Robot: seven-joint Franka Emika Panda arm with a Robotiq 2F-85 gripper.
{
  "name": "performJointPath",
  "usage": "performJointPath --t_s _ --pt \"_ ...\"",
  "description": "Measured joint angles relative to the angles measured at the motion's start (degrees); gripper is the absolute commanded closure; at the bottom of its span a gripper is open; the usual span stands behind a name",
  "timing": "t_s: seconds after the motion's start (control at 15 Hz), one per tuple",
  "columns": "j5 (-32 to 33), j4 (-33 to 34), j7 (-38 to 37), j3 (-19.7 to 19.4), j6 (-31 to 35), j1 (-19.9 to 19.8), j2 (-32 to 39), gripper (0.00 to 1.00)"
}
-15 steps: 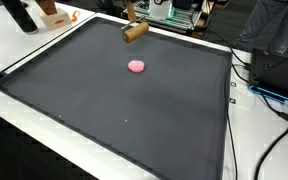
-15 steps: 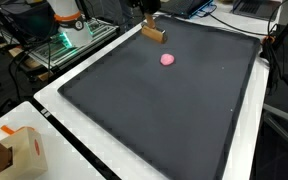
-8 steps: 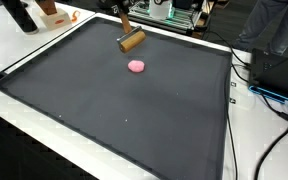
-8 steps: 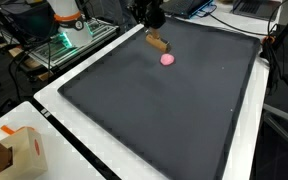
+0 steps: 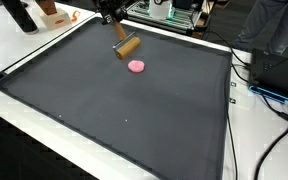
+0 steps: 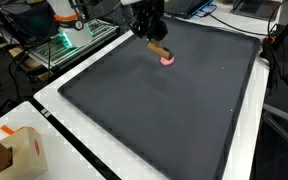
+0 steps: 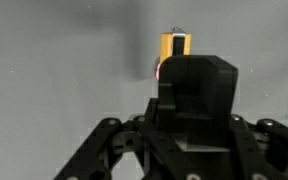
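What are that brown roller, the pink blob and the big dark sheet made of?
The roller looks like wood: tan, matte, round barrel. The pink blob may be foam or putty: rounded, dull, too small to tell. The sheet seems rubber or fabric: dark, matte, no glare.

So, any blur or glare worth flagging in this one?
Wrist view: soft overall, the roller blurred, the dark jaws and their mount filling the lower half. In both exterior views: even light, no glare on the mat, pink lump clear in the first, partly hidden by the roller in the second.
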State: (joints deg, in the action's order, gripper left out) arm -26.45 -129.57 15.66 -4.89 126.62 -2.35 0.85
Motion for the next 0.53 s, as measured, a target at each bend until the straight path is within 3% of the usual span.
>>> performJointPath --t_s 0.53 --pt "0.0 3.6 4.0 -0.2 -2.6 -3.0 3.6 0.76"
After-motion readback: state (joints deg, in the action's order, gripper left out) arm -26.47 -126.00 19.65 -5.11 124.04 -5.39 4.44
